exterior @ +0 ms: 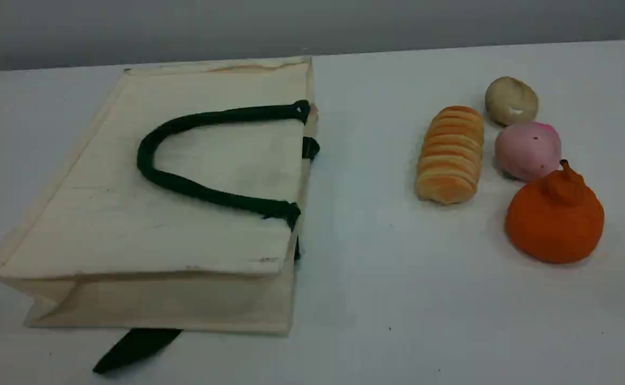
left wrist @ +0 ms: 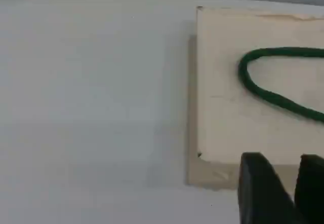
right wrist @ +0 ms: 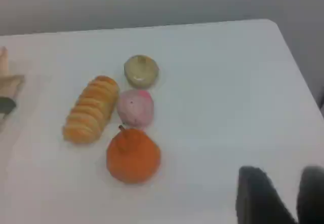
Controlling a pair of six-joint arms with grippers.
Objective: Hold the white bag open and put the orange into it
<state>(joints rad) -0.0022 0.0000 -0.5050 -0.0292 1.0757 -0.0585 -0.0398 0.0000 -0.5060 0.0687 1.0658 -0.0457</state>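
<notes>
The white bag [exterior: 130, 230] lies flat on its side on the left of the table, mouth facing right, with its dark green handle [exterior: 184, 184] looped on top. The orange [exterior: 556, 216] sits at the right front, apart from the bag. Neither arm shows in the scene view. In the left wrist view my left gripper [left wrist: 287, 183] hovers over the bag's [left wrist: 228, 113] corner, a bare gap between its fingers. In the right wrist view my right gripper [right wrist: 291, 193] hangs to the right of the orange [right wrist: 133, 155], well apart from it, fingers parted and nothing held.
A ridged bread loaf [exterior: 450, 155], a pink round fruit [exterior: 526, 149] and a tan round food [exterior: 510, 100] crowd just behind the orange. A dark strap [exterior: 130, 347] pokes out under the bag's front. The table's right edge [right wrist: 298, 82] runs near the right gripper.
</notes>
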